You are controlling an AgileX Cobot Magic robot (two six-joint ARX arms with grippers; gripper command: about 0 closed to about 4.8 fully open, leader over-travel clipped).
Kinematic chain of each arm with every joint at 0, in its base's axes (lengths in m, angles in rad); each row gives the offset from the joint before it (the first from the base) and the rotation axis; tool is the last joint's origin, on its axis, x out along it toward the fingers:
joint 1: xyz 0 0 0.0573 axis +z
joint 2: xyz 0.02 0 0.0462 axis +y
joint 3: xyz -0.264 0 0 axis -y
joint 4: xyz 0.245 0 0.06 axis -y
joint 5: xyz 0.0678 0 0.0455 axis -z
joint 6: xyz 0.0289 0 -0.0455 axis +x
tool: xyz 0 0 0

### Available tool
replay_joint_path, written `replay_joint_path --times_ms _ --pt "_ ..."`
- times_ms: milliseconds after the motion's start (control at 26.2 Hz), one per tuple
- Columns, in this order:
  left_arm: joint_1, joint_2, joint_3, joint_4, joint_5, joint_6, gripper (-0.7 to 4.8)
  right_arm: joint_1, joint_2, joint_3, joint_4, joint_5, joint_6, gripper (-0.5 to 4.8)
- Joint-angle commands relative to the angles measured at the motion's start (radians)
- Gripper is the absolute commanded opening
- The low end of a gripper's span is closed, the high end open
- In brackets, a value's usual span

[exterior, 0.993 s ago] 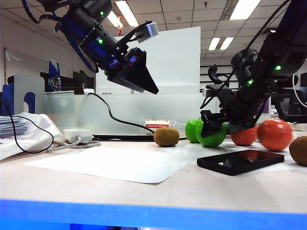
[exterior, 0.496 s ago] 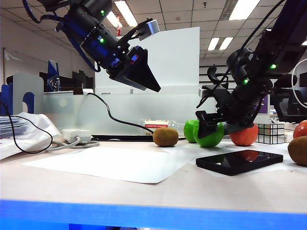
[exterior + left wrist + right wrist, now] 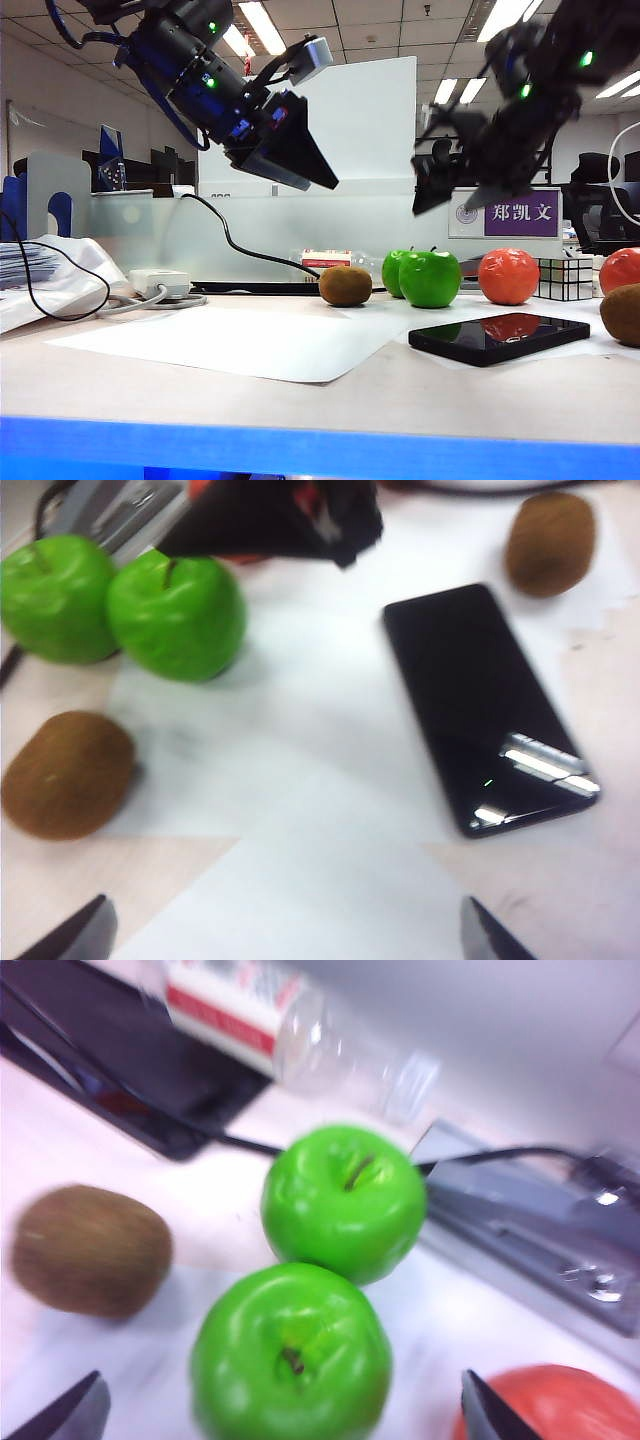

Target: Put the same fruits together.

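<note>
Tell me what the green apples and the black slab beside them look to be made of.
Green apples: likely plastic replicas; uniform colour, glossy skin with highlights. Black slab: apparently a phone, glass-like face; it mirrors the orange-red fruit and ceiling lights.

Low exterior; wrists overhead, apparently sharing apples (image 3: pixel 330 1290).

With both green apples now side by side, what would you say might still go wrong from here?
1. The front green apple sits loose against the rear green apple; the open right gripper hanging above could nudge them apart.
2. The smartphone lies between the left kiwi and the right kiwi, so carrying one across may clip it.
3. The open left gripper hovers high; both arms reaching centre could collide.
</note>
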Motion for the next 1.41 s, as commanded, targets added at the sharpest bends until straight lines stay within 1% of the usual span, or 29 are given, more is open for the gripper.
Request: replay_joint_path --times_ms 38,115,153,229,305,382,534,725,802,840,878,993,1222,1413 --pt "-0.003 -0.004 0.002 0.007 0.029 -0.008 4.79 0.0 -0.104 -0.003 -0.127 0.053 -0.017 4.79" --pt "-0.006 -0.004 0.002 0.007 0.047 -0.009 4.79 -0.002 -0.166 -0.039 -0.175 0.087 -0.023 4.79" --pt "-0.006 -0.004 0.002 0.008 0.074 -0.013 4.79 -0.003 -0.223 -0.082 -0.216 0.107 -0.022 4.79" --pt "-0.006 -0.004 0.002 0.006 0.089 -0.016 4.79 -0.003 -0.326 -0.185 -0.261 0.146 -0.021 4.79" --pt "-0.006 -0.004 0.002 0.005 0.089 -0.019 4.79 -0.003 -0.444 -0.311 -0.268 0.187 -0.009 4.79" --pt "-0.006 -0.004 0.002 0.006 0.089 -0.023 4.79 -0.004 -0.562 -0.429 -0.267 0.215 0.029 4.79" --pt "-0.007 -0.004 0.002 0.005 0.109 -0.027 4.79 -0.012 -0.679 -0.578 -0.268 0.252 0.081 4.79" --pt "-0.007 -0.004 0.002 -0.006 0.114 -0.029 4.79 -0.014 -0.682 -0.626 -0.29 0.275 0.088 4.79" --pt "-0.007 -0.004 0.002 -0.008 0.115 -0.029 4.79 -0.016 -0.682 -0.627 -0.298 0.313 0.085 4.79" --pt "-0.007 -0.004 0.002 -0.008 0.115 -0.029 4.79 -0.02 -0.682 -0.627 -0.321 0.352 0.085 4.79" --pt "-0.007 -0.004 0.002 -0.008 0.115 -0.029 4.79 -0.026 -0.682 -0.627 -0.338 0.357 0.085 4.79" --pt "-0.007 -0.004 0.002 -0.008 0.115 -0.029 4.79 -0.04 -0.682 -0.63 -0.383 0.359 0.084 4.79" --pt "-0.007 -0.004 0.002 -0.008 0.115 -0.029 4.79 -0.054 -0.682 -0.668 -0.364 0.336 0.084 4.79" --pt "-0.007 -0.004 0.002 -0.007 0.114 -0.029 4.79 -0.053 -0.681 -0.697 -0.338 0.336 0.084 4.79"
